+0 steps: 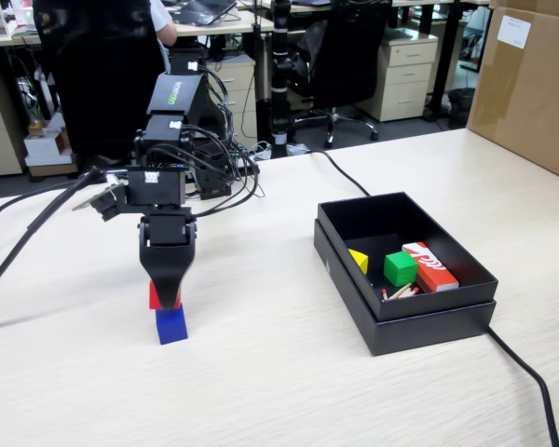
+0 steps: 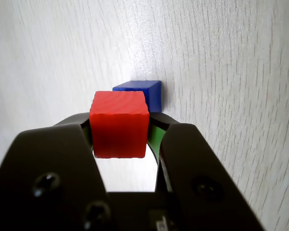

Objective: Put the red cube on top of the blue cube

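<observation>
My gripper [image 1: 165, 296] points straight down over the table and is shut on the red cube [image 2: 119, 123], which sits between the two black jaws. In the fixed view only a sliver of the red cube [image 1: 153, 298] shows behind the jaw. The blue cube [image 1: 170, 325] stands on the table directly under the gripper, just below the red cube; whether the two touch I cannot tell. In the wrist view the blue cube [image 2: 143, 92] shows just beyond the red cube, slightly to the right.
A black open box [image 1: 405, 312] stands to the right and holds a green cube [image 1: 400, 268], a yellow piece [image 1: 359, 261] and a red-orange and white box [image 1: 429, 265]. A black cable [image 1: 526, 372] runs along the table by it. A cardboard box [image 1: 526, 79] stands far right.
</observation>
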{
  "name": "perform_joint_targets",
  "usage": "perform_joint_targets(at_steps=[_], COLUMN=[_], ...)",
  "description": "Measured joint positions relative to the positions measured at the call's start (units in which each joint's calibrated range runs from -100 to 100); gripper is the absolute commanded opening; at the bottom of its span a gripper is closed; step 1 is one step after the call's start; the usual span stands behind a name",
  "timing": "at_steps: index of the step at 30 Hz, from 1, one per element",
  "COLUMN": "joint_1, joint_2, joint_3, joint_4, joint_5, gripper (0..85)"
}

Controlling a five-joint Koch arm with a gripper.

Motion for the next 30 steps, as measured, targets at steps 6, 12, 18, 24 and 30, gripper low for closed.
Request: perform_joint_targets(at_steps=[6, 12, 18, 24, 30], joint_1=[0.00, 0.00, 0.00, 0.00, 0.00], joint_2=[0.13, 0.00, 0.13, 0.13, 0.13], joint_3=[0.00, 0.00, -0.91, -2.65, -2.65], joint_4=[-0.08, -0.08, -0.08, 0.00, 0.00], joint_5=[0.00, 0.00, 0.00, 0.00, 0.00], gripper=[4.9, 6.6, 8.4, 20.7, 33.0])
